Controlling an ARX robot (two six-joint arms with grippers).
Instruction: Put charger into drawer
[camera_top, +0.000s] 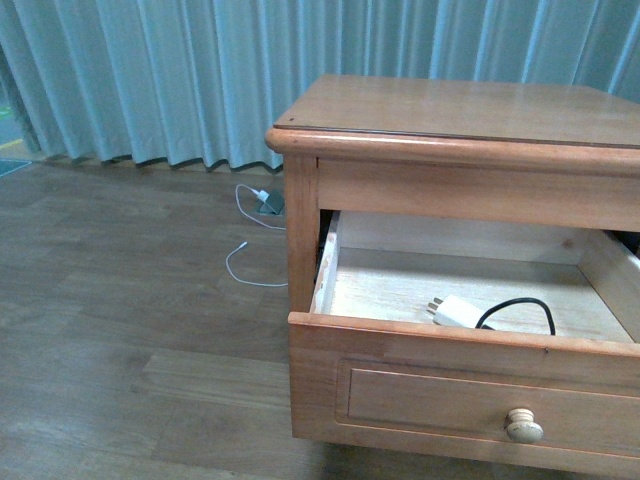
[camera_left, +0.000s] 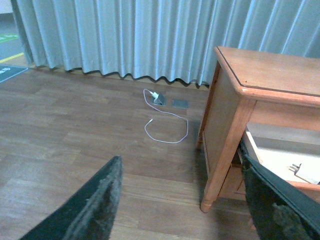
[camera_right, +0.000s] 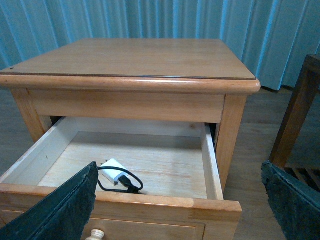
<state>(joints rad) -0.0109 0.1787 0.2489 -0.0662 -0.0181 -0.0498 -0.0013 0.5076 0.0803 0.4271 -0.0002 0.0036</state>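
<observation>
The charger (camera_top: 458, 312), a small white plug adapter with a looped black cable, lies on the pale floor of the drawer (camera_top: 400, 340), near its front. The drawer stands pulled out of the wooden nightstand (camera_top: 450, 110), and its round pale knob (camera_top: 523, 426) shows on the front panel. In the right wrist view the charger (camera_right: 114, 170) rests inside the drawer (camera_right: 210, 167), and my right gripper (camera_right: 177, 212) hovers open in front of the drawer's front panel, holding nothing. My left gripper (camera_left: 185, 210) is open above the floor beside the nightstand's left side; the charger (camera_left: 307, 172) peeks in at the edge.
A thin white cable (camera_top: 250, 245) with a small plug lies on the wooden floor left of the nightstand, near a floor socket (camera_left: 160, 100). Pale curtains (camera_top: 150, 70) hang behind. Another dark wooden piece of furniture (camera_right: 295, 120) stands to the nightstand's right.
</observation>
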